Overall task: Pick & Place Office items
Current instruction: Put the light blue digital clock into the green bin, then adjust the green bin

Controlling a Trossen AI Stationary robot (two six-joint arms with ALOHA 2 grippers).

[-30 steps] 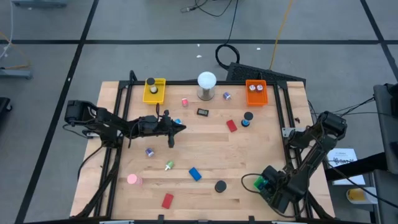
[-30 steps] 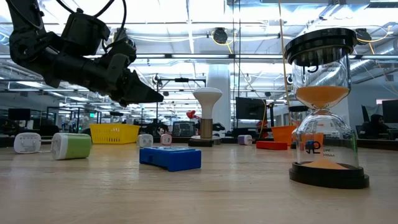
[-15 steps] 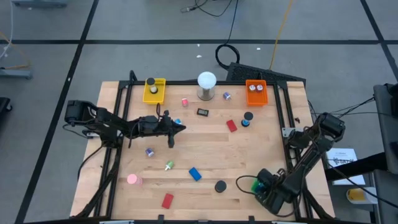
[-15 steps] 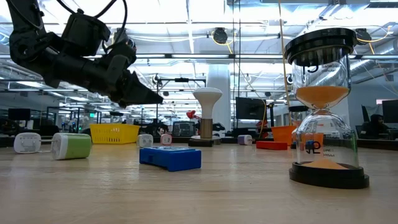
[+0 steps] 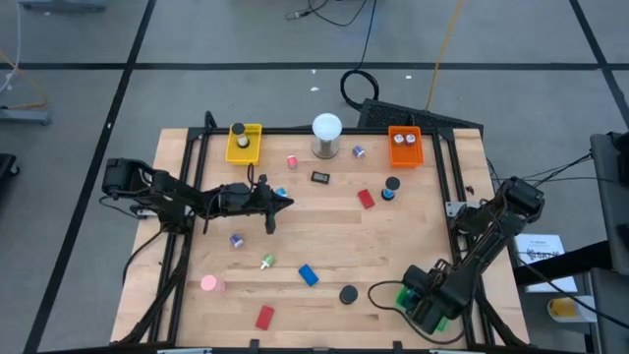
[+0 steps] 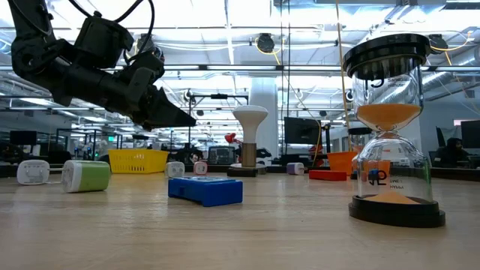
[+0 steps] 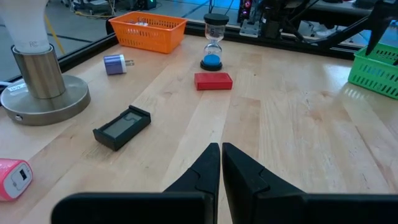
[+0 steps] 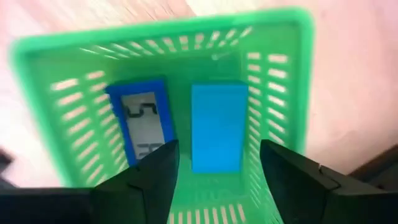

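Over the green tray (image 8: 273, 112) at the near right corner of the surface (image 5: 334, 231), the right gripper (image 8: 217, 158) hangs with its fingers spread wide and nothing between them. Directly below it, inside the tray, a plain blue block (image 8: 217, 127) and a blue-framed display piece (image 8: 144, 121) lie flat side by side, both apart from the fingertips. In the high view the same gripper (image 5: 425, 300) sits above the tray (image 5: 405, 293), with a black round piece (image 5: 348, 293) just beside it toward the middle.

The left gripper (image 7: 221, 163) is pinched shut on nothing and hovers over the left-centre of the surface (image 5: 278, 204). Ahead of it lie a small black display (image 7: 122, 128), a red flat block (image 7: 213, 81), a blue sand timer (image 7: 212, 43) and a purple plug-like bit (image 7: 115, 63); a pink piece (image 7: 12, 178) lies off to one side. The orange tray (image 7: 147, 31) stands at the far edge, the yellow tray (image 5: 244, 143) at the far left.

Nearer the front edge lie a purple bit (image 5: 236, 239), a green clip (image 5: 266, 262), a blue block (image 5: 308, 275), a pink round piece (image 5: 210, 283) and a red block (image 5: 263, 317).
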